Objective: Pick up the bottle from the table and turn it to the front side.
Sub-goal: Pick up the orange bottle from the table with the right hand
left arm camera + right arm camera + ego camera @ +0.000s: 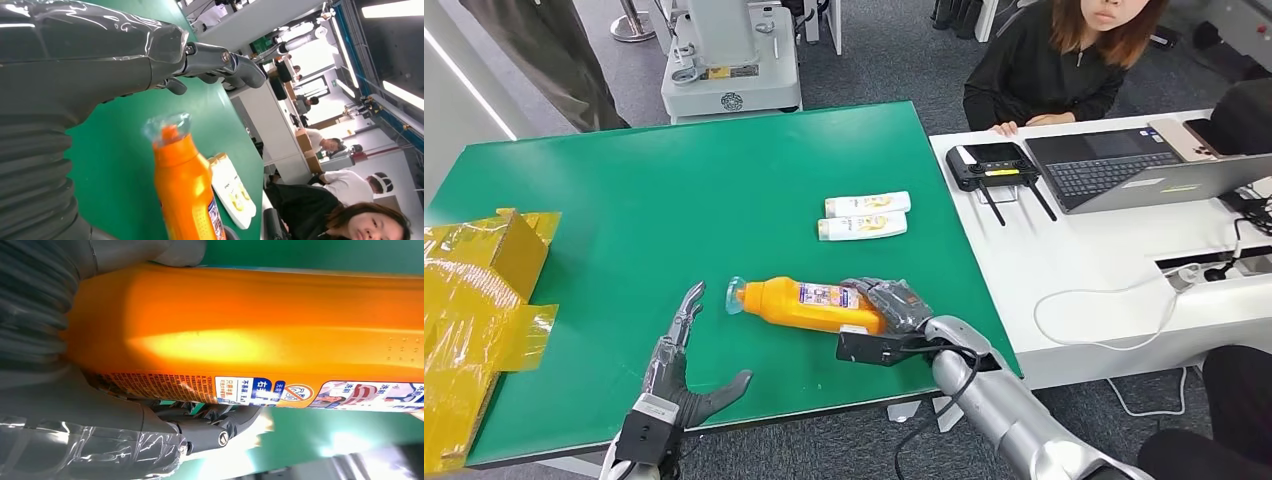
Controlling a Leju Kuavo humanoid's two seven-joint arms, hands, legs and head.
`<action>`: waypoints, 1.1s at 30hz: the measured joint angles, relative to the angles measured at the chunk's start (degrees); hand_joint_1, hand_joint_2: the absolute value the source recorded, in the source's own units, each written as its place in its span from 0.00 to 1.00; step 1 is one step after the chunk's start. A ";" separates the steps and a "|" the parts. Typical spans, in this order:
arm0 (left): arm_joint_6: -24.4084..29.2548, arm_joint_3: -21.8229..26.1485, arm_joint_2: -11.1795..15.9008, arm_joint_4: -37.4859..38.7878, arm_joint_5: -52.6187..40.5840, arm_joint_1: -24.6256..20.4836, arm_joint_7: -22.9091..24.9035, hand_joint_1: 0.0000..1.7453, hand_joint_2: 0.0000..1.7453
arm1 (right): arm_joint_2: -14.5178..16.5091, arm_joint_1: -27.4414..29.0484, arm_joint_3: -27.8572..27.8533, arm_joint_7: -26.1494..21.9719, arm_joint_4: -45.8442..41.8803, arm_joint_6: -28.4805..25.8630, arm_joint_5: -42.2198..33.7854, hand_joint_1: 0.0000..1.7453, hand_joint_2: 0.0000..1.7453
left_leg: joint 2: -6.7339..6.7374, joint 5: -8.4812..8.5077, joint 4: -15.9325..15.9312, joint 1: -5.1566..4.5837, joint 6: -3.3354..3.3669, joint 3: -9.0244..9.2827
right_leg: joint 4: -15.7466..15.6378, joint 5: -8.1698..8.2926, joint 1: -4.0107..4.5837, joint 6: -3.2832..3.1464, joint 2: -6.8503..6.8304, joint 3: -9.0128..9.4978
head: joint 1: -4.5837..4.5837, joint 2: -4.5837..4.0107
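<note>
An orange bottle with a clear cap lies on its side on the green table, cap pointing to the robot's left. My right hand grips its base end, fingers wrapped over the label. In the right wrist view the bottle is close up, with the fingers curled against its printed label. My left hand is held open above the table near the front edge, to the left of the cap, fingers spread. The left wrist view has the bottle and my left hand's fingers extended.
Two small white bottles lie side by side farther back on the table. Yellow packaging sits at the left edge. A white desk with a laptop and controller stands to the right, and a person sits behind it.
</note>
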 joint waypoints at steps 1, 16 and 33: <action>-0.24 0.01 -0.01 -0.07 0.01 0.02 0.03 0.00 1.00 | 0.25 0.90 -0.03 -1.06 -0.84 -0.60 -1.78 1.00 1.00 | -0.10 0.00 0.00 0.00 0.00 -0.04 | 0.00 -0.02 0.00 0.00 -0.10 -0.02 | 0.01 0.00; -0.91 0.65 -0.09 -0.18 -0.04 -0.35 0.02 0.00 1.00 | 3.59 12.60 -2.69 -7.11 -13.08 -7.78 -11.95 1.00 1.00 | -0.21 -0.02 -0.01 -0.01 0.01 -0.37 | 0.00 -0.12 -0.01 -0.02 -0.21 -0.29 | 0.02 0.00; 1.40 3.40 0.02 -3.44 0.82 2.01 0.62 0.00 1.00 | 5.57 19.74 -6.55 -14.92 -20.26 -9.32 -22.70 1.00 1.00 | -0.21 -0.06 -0.02 -0.01 -0.04 -0.42 | 0.00 -0.13 -0.01 -0.02 -0.20 -0.35 | 0.02 0.00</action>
